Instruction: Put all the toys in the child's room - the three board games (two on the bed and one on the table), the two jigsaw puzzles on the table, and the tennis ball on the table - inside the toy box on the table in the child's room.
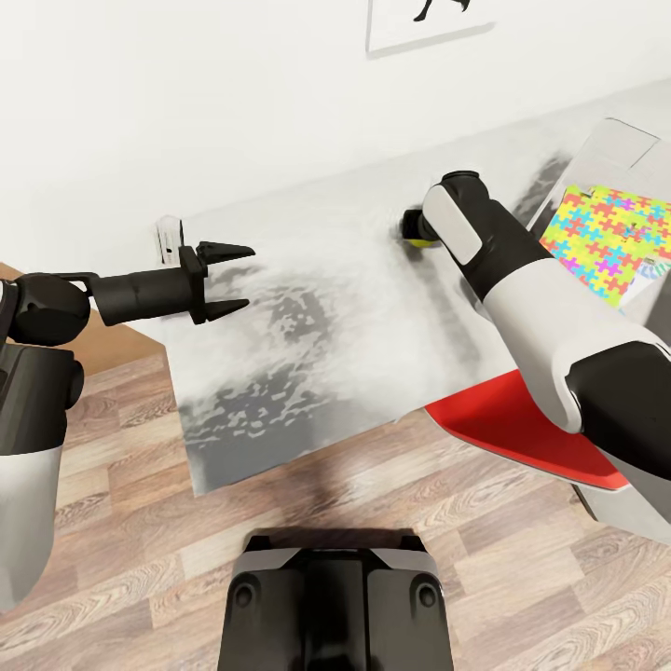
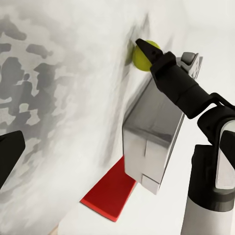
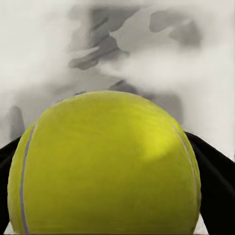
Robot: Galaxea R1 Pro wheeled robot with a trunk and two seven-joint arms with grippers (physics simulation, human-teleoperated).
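Gripping the tennis ball [image 3: 105,166], the right gripper [image 2: 147,51] has its black fingers [image 3: 215,186] closed on either side of the ball, seen close up in the right wrist view. In the head view the ball [image 1: 417,239] peeks out yellow-green past the right arm's wrist, at the table [image 1: 308,373] surface near the wall. Left gripper [image 1: 226,278] hovers over the left part of the table, jaws spread wide, holding nothing. Grey toy box [image 2: 149,142] stands on the table just beside the ball, right of it in the head view; a jigsaw puzzle [image 1: 610,244] with a many-coloured piece pattern lies inside the toy box [image 1: 615,142]. Red chair [image 1: 517,431] sits at the table's near edge under the right arm. Wood-plank floor [image 1: 121,559] below.
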